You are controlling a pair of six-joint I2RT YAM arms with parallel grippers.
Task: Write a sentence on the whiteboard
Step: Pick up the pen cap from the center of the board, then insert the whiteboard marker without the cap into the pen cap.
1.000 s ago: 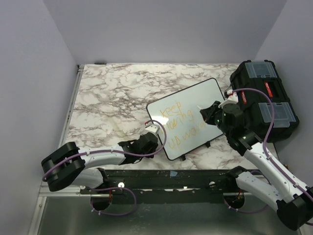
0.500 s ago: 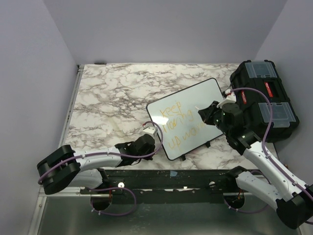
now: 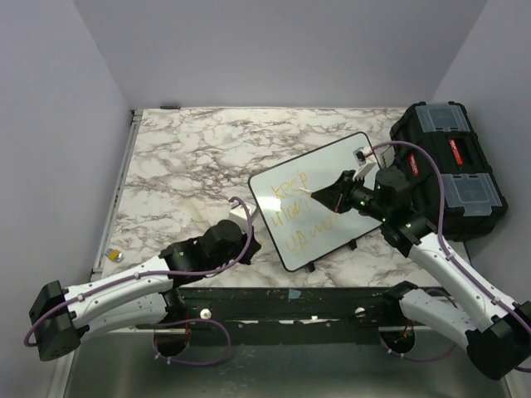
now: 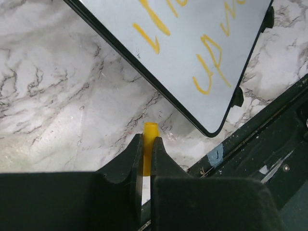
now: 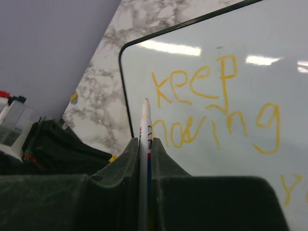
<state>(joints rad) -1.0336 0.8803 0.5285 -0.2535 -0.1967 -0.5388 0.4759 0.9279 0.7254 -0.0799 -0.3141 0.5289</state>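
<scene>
Whiteboard point(image 3: 344, 157) lies on the marble table point(image 3: 182, 166), turned at an angle, right of centre and just left of the black toolbox point(image 3: 448, 170). The sentence point(image 3: 303, 207) is in yellow-orange, three lines. From the top view it is faint and only "keep" and "up" read. The right wrist view gives "keep" and a second line like "moving"; the third line is cut off at the frame edge, with only a "y"-like stroke showing. The left wrist view catches "up" and loose strokes near the board's near corner.

Right gripper point(image 5: 144, 144) is clamped on a white marker point(image 5: 145, 115), whose tip pokes out above the board near "keep". Whether the tip touches the board is not clear.

Left gripper point(image 4: 147, 142) is closed tight on a small yellow cylinder point(image 4: 151, 127). Only its end shows between the fingers, so what it is stays unclear. It hangs over bare marble just beside the board's near edge.

There is a tiny yellowish object point(image 3: 114, 255) at the table's left edge, too small to identify.
</scene>
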